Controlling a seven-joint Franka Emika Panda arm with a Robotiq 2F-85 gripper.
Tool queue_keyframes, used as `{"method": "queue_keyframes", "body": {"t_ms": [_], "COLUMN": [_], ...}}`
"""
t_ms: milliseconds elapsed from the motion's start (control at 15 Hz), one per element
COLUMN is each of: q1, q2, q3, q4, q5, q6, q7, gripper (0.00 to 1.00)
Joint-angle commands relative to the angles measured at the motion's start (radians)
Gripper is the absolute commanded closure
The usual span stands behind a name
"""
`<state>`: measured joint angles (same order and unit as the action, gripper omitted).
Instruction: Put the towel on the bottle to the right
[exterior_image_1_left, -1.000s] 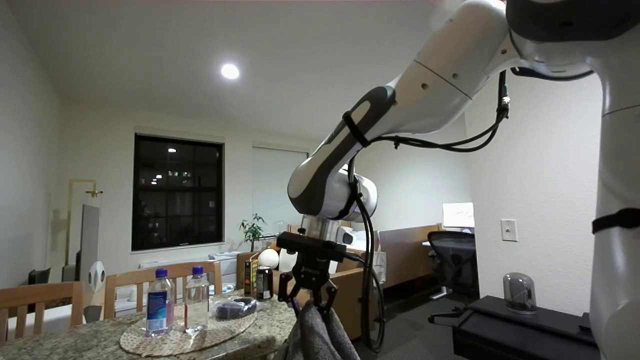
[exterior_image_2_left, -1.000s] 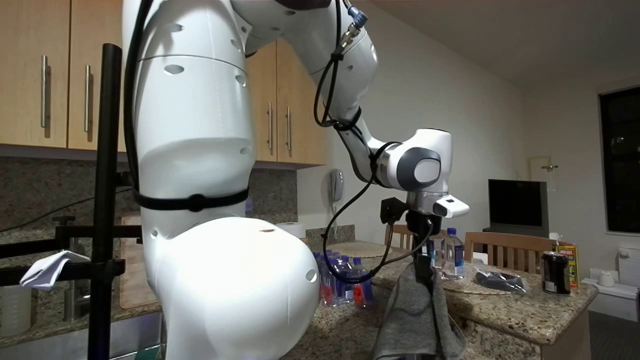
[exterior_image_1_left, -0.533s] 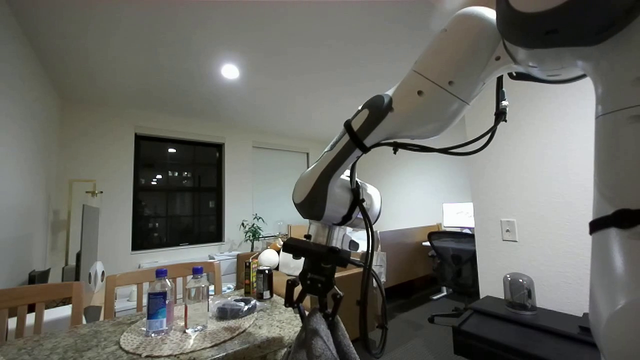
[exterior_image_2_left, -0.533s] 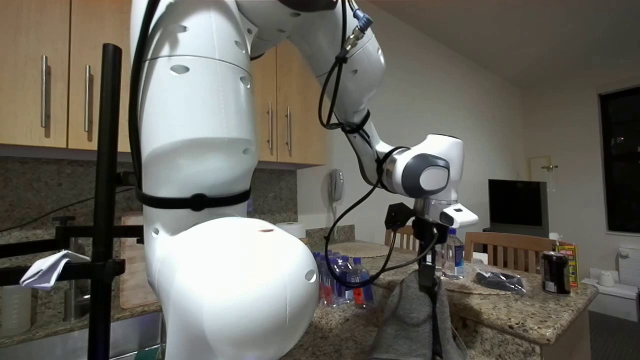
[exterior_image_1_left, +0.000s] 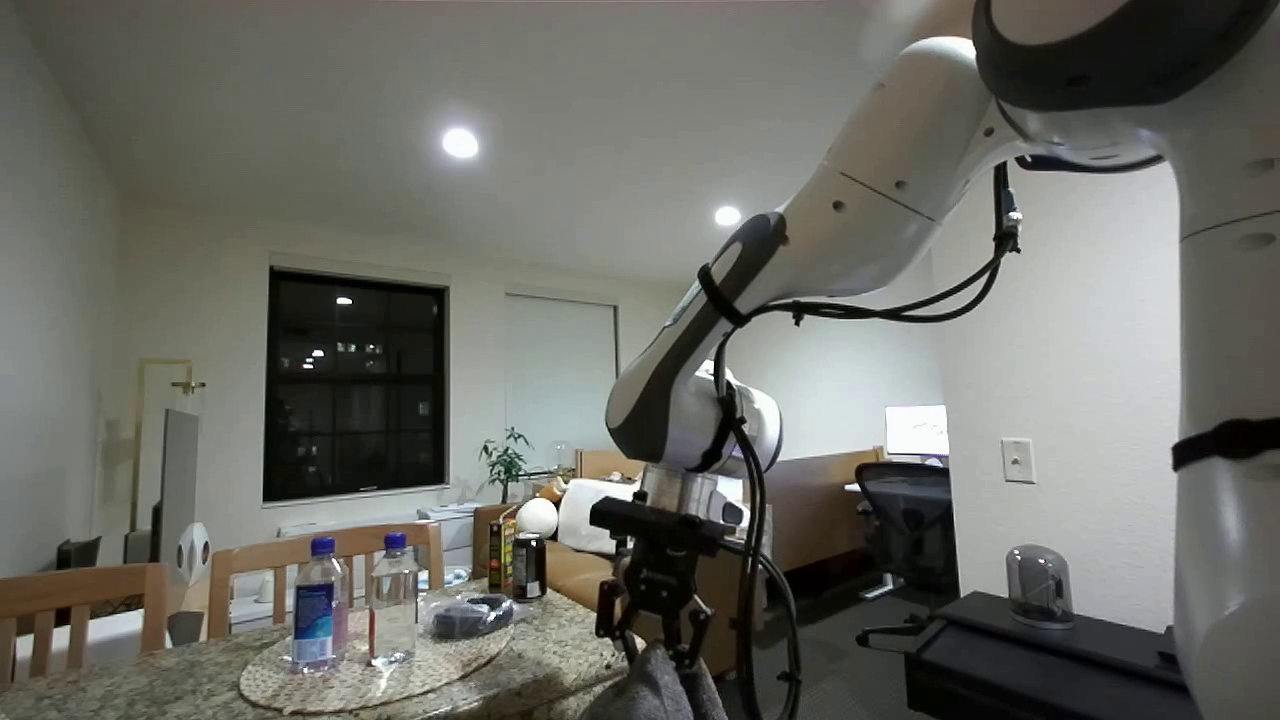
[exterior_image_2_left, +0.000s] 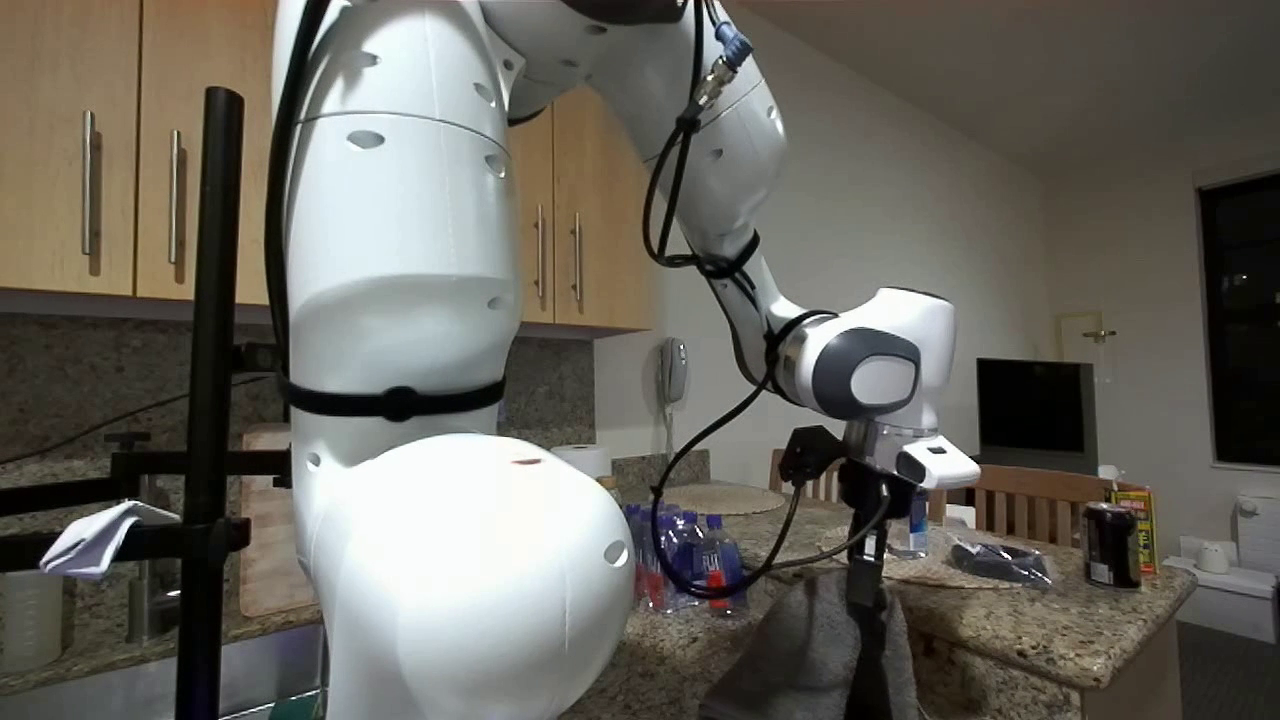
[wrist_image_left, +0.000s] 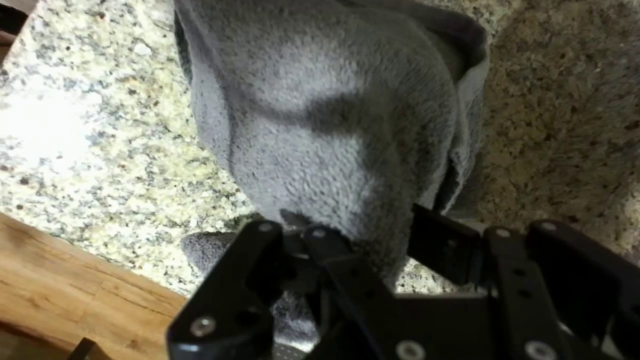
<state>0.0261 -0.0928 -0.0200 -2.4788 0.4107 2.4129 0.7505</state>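
Observation:
The grey towel (exterior_image_1_left: 648, 694) hangs from my gripper (exterior_image_1_left: 660, 656); it also shows in another exterior view (exterior_image_2_left: 800, 650) and fills the middle of the wrist view (wrist_image_left: 310, 135). My gripper (wrist_image_left: 356, 220) has its fingers on either side of a bunched part of the towel. One fingertip is partly hidden by the cloth. Two clear bottles with blue caps, a left bottle (exterior_image_1_left: 316, 615) and a right bottle (exterior_image_1_left: 393, 612), stand upright on a round mat, apart from the gripper. What lies under the towel is hidden.
The granite counter (wrist_image_left: 125, 200) lies below the towel. A round woven mat (exterior_image_1_left: 270, 690), a plastic-wrapped dark item (exterior_image_1_left: 470, 617) and a black can (exterior_image_1_left: 529, 566) are on it. Several bottles (exterior_image_2_left: 690, 565) stand grouped near the arm's base. Wooden chairs (exterior_image_1_left: 90, 590) stand behind.
My gripper has moved down and to the right in both exterior views, carrying the towel with it. The towel's lower part spreads wider now. The bottles have not moved.

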Motion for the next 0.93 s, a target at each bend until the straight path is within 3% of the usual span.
{"method": "queue_keyframes", "body": {"t_ms": [0,533,600,867], "q1": [-0.013,0.003,0.002,0.002], "q2": [-0.009,-0.003,-0.004,-0.008], "q3": [0.002,0.024,0.026,0.029], "q4": [-0.045,-0.088,-0.090,-0.099], "q5": [0.052,0.085,0.083,0.075], "q6": [0.042,0.073,0.071,0.068], "q7": [-0.053,-0.058,-0.057,-0.047], "gripper": [0.93,0.93,0.65,0.44]}}
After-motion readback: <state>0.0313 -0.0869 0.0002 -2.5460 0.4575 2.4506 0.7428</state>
